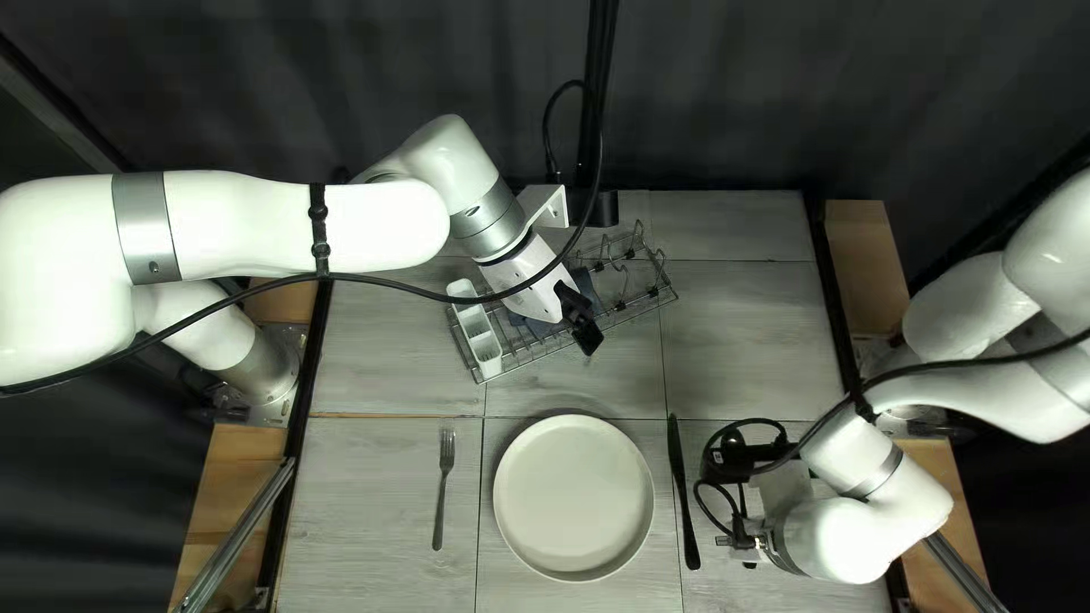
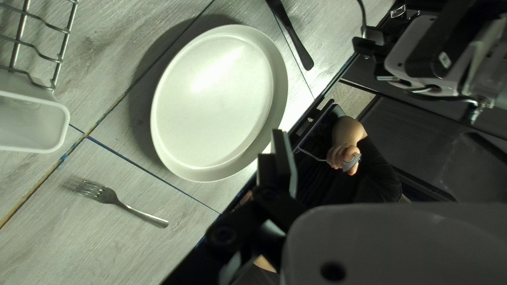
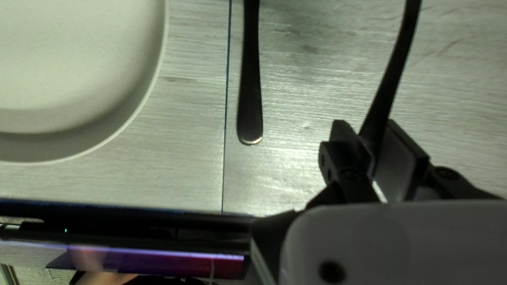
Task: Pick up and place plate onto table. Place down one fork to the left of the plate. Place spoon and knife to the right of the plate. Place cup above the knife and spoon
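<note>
**Right hand** (image 3: 374, 146): both fingers are closed from two sides on a slim dark handle (image 3: 388, 75). The handle runs forward out of the grip. Its far end lies out of view, so the kind of utensil cannot be told. Whether the handle touches the counter (image 3: 317, 59) cannot be told either.

The handle stands near the knife (image 3: 249, 79), on the side away from the plate (image 3: 59, 59), and is angled slightly against the knife. The knife lies flat just beside the plate's rim, apart from it, with its blunt end toward the hand.

In the top left view, the fork (image 1: 441, 494) lies at the plate's left, apart from it and roughly parallel to the knife.

**Left hand** (image 1: 583, 328): the fingers are spread fully and hold nothing. It hangs over the near edge of a wire rack (image 1: 634, 285) on the counter's far half, well apart from the plate. A white caddy (image 1: 477, 332) sits at the rack's left end, just beside the hand.
</note>
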`<state>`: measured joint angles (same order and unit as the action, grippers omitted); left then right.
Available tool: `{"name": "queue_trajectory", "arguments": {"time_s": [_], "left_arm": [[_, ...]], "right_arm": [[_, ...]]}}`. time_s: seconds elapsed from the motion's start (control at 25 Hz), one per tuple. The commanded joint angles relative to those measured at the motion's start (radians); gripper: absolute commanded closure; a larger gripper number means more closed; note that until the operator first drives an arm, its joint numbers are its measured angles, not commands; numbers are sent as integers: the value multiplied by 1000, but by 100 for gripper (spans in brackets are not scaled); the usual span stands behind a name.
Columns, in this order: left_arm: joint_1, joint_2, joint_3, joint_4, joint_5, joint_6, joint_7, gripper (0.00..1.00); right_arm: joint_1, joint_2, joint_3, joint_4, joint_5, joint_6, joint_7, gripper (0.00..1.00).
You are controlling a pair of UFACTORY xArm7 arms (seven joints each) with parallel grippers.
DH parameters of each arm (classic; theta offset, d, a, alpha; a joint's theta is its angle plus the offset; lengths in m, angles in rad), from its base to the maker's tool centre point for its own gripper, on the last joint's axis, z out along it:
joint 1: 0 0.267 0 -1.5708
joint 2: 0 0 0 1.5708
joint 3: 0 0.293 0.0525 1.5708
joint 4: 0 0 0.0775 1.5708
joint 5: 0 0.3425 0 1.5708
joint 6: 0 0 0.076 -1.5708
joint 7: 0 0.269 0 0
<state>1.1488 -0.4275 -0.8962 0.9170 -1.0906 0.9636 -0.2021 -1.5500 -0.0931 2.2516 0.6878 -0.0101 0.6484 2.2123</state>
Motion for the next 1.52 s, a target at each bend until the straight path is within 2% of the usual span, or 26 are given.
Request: {"name": "queue_trajectory", "arguments": {"time_s": [0.04,0.16,0.36,0.4,0.44,0.48,0.6,0.76,1.0,1.2,1.36,1.52], "left_arm": [[0,0,0,0,0,0,0,0],[0,0,0,0,0,0,0,0],[0,0,0,0,0,0,0,0],[0,0,0,0,0,0,0,0],[0,0,0,0,0,0,0,0],[0,0,0,0,0,0,0,0],[0,0,0,0,0,0,0,0],[0,0,0,0,0,0,0,0],[0,0,0,0,0,0,0,0],[0,0,0,0,0,0,0,0],[0,0,0,0,0,0,0,0],[0,0,0,0,0,0,0,0]], "right_arm": [[-40,-62,36,-22,100,-71,-78,100],[-79,-107,80,-19,176,-111,-145,100],[-114,-134,114,-33,236,-152,-206,100],[-116,-135,116,-35,240,-155,-210,91],[-117,-136,116,-34,242,-152,-212,28],[-117,-135,114,-32,239,-146,-211,0],[-91,-112,88,-39,190,-128,-164,0],[-39,0,41,-60,-17,-62,-14,0],[-58,164,59,-61,-225,52,12,0],[-93,342,98,-41,-376,230,-53,0],[-128,512,165,-15,-482,409,-129,0],[-145,663,244,-37,-589,470,-209,0]]}}
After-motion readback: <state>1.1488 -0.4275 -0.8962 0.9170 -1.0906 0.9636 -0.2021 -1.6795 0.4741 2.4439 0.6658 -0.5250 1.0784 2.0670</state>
